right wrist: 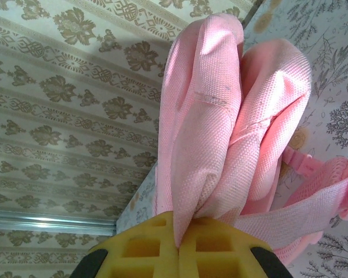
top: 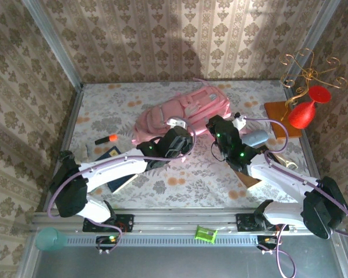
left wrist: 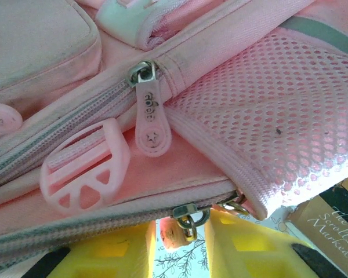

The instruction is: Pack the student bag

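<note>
Red vase (top: 304, 113) by wooden board (top: 276, 112) at two o'clock, gold wire stand (top: 309, 69) above it, orange marker (top: 107, 139) at nine, dark book (top: 112, 154) at eight, green block (top: 206, 234) at six, teal cup (top: 49, 238) at seven

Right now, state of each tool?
Left tool: partly open, zip pull in the gap, grip unclear.
Right tool: closed on student bag fabric.

The large soft pink fabric backpack (top: 182, 110) was matt woven cloth, its pink side pocket (left wrist: 278, 110) an open mesh. The silver zip slider (left wrist: 140, 73) was dull metal, the pink strap buckle (left wrist: 84, 179) smooth plastic, the red round vase (top: 302, 116) glossy.
</note>
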Available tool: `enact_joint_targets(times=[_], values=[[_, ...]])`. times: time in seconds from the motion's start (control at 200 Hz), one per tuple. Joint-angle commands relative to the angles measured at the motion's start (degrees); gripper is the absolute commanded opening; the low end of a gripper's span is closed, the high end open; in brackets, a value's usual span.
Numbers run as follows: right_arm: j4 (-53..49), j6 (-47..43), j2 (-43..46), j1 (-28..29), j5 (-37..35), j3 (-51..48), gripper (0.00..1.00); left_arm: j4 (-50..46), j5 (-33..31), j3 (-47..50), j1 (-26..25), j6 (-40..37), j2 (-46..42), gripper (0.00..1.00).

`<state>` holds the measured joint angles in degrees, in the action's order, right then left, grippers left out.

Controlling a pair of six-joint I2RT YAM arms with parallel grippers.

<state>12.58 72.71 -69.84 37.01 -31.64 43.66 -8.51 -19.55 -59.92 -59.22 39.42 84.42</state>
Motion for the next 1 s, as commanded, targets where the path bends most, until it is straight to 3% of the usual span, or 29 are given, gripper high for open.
enact_joint_targets(times=[0.0,0.725,0.995], values=[[2.3,1.0,1.2,1.0,-1.8,2.7,0.0,0.8,-2.6,1.7,0.2,1.7,-2.0,0.28],[2.6,1.0,0.0,1.5,-1.0,4.0,0.0,4.6,2.1,2.1,1.4,-2.6,-0.9,0.28],[2.8,1.2,-0.5,1.6,-0.8,4.8,0.0,7.2,0.9,3.7,0.6,-1.8,0.0,0.28]])
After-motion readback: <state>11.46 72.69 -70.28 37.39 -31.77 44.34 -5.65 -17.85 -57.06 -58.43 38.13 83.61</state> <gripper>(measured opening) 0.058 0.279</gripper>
